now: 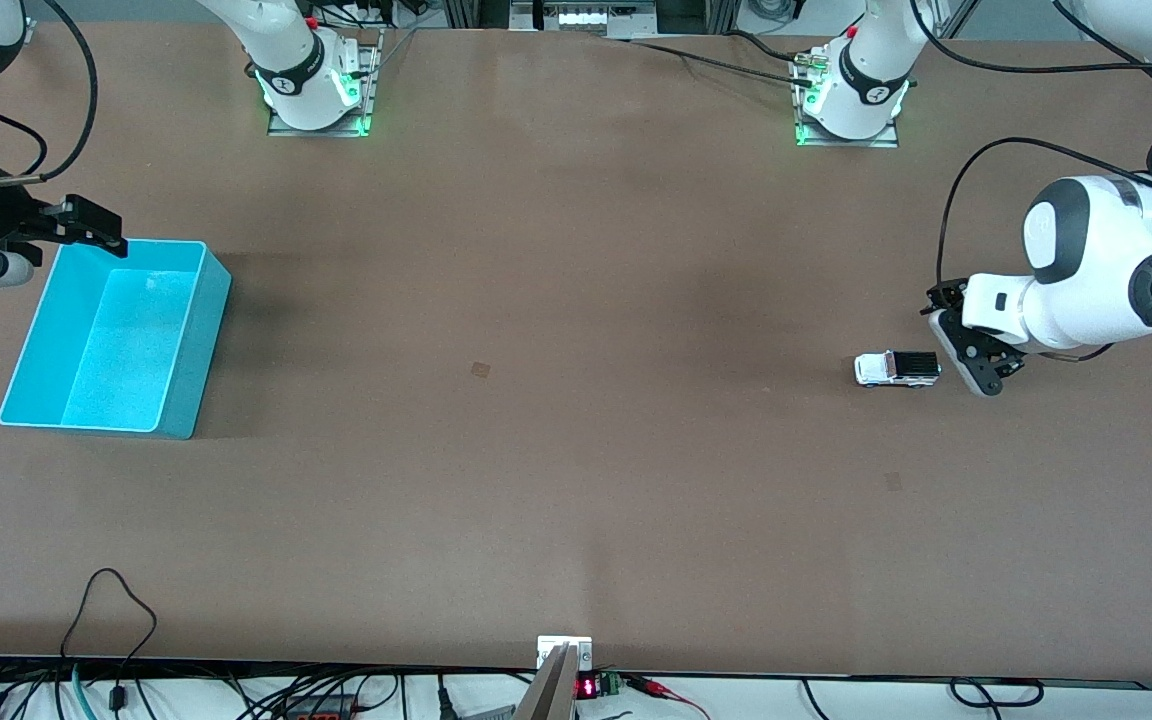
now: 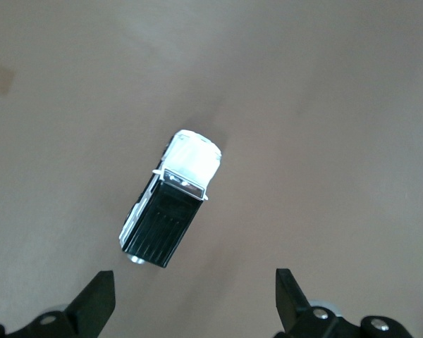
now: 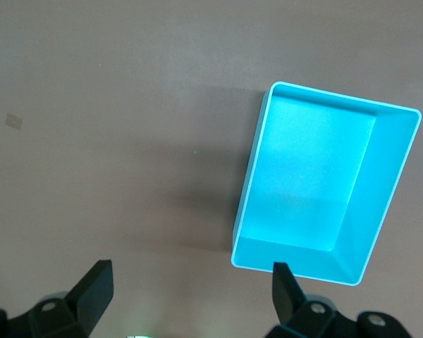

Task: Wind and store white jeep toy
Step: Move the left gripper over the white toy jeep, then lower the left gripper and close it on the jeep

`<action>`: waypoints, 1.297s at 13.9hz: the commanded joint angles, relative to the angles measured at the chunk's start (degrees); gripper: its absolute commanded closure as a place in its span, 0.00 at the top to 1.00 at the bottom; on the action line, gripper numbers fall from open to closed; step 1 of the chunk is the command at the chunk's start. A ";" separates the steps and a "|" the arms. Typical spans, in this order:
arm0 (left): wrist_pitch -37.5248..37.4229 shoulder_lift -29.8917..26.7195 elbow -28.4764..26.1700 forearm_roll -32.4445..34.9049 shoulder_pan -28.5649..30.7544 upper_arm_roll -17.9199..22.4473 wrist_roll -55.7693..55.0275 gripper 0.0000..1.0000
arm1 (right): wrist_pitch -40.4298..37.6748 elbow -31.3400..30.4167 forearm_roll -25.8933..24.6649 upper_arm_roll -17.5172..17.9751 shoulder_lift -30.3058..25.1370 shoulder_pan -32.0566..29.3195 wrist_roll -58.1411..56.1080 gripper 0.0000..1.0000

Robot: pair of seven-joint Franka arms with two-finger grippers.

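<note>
The white jeep toy [image 1: 896,369] rests on the table toward the left arm's end, white with a black roof. In the left wrist view the jeep [image 2: 170,207] lies just ahead of the fingertips, untouched. My left gripper [image 1: 966,350] is open, well above the table beside the jeep's black rear end. The cyan bin [image 1: 116,338] stands empty toward the right arm's end; it also shows in the right wrist view [image 3: 324,183]. My right gripper [image 1: 86,225] is open and empty, above the bin's farther corner.
The brown table [image 1: 576,400] stretches between jeep and bin. The arm bases [image 1: 316,90] stand along the edge farthest from the front camera. Cables [image 1: 116,610] lie at the table's near edge.
</note>
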 commanded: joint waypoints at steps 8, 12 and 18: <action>17.65 0.14 -8.42 4.35 0.52 -2.23 23.98 1.00 | -0.97 0.54 1.07 -0.13 -0.14 -0.21 0.71 1.00; 20.21 0.83 -9.12 4.53 0.61 -2.23 31.36 1.00 | -0.97 0.54 1.07 -0.13 -0.14 -0.21 0.71 1.00; 23.38 2.42 -10.88 4.18 2.36 -2.23 32.44 1.00 | -0.97 0.54 1.07 -0.14 -0.14 -0.38 0.71 1.00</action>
